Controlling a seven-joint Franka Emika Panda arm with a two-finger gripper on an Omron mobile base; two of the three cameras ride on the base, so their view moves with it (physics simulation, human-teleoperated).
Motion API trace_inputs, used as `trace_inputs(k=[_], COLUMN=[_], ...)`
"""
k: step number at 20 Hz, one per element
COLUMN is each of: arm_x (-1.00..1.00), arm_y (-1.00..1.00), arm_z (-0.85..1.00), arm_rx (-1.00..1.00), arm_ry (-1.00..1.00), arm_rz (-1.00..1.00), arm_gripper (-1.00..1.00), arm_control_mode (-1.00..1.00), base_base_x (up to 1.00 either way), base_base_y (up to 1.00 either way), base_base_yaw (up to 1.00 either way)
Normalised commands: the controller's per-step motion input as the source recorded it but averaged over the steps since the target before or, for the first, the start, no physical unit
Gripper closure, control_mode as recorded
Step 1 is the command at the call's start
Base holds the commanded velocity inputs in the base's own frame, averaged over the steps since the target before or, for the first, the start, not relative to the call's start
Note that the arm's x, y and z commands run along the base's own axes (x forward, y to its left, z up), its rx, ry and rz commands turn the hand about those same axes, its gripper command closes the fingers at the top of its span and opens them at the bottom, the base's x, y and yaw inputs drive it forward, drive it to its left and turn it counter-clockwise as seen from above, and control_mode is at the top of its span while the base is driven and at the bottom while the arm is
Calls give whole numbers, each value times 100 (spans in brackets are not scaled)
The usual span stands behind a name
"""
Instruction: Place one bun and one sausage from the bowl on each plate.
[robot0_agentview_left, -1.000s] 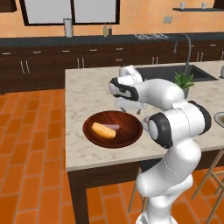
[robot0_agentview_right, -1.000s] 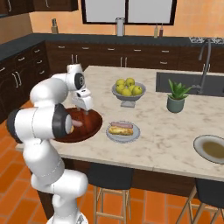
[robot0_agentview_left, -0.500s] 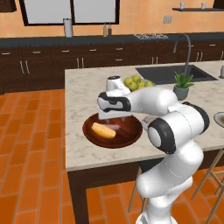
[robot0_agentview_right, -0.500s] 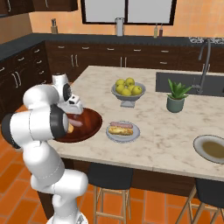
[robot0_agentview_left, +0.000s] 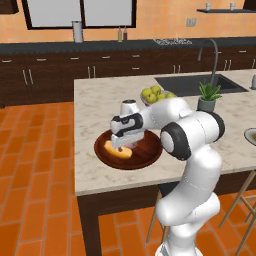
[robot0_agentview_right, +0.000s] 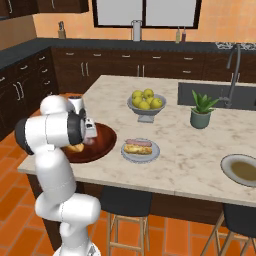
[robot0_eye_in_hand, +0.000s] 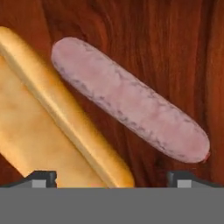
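Here we find the gripper lowered into the bowl, its jaws spread wide with nothing between them, one fingertip over the bun and the other just off the sausage's lower end. In the hand view the sausage lies slantwise on the bowl's dark reddish wood, close alongside the bun, which runs in the same slant; the two do not touch. From the left base view we see the gripper hanging over the bowl's left half, right above the bun, and the bowl itself sits near the front left corner of the island counter. From the right base view the bowl peeks out behind the arm, and just beside it, toward the counter's middle, stands a grey plate already carrying a bun and a sausage. Beyond that plate from the bowl we see the pedestal bowl of green apples, then the potted plant by the sink. A second plate lies well apart from the bowl, near the counter's front edge.
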Motion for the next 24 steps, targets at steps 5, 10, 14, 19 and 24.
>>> trace_inputs(k=[5,10,14,19,24], arm_x=[-4,-19,10,-1,4], arm_y=[13,18,3,4,-28], arm_z=[-9,33,-25,-20,-10], arm_rx=[0,-1,-4,-1,0], arm_ry=[15,-1,0,2,0], arm_rz=[11,11,2,3,1], arm_gripper=[-100,-100,-100,-100,-100], arm_control_mode=[-100,-100,-100,-100,-100], base_base_x=[0,0,0,0,0], base_base_y=[0,0,0,0,0], base_base_yaw=[0,0,0,0,0])
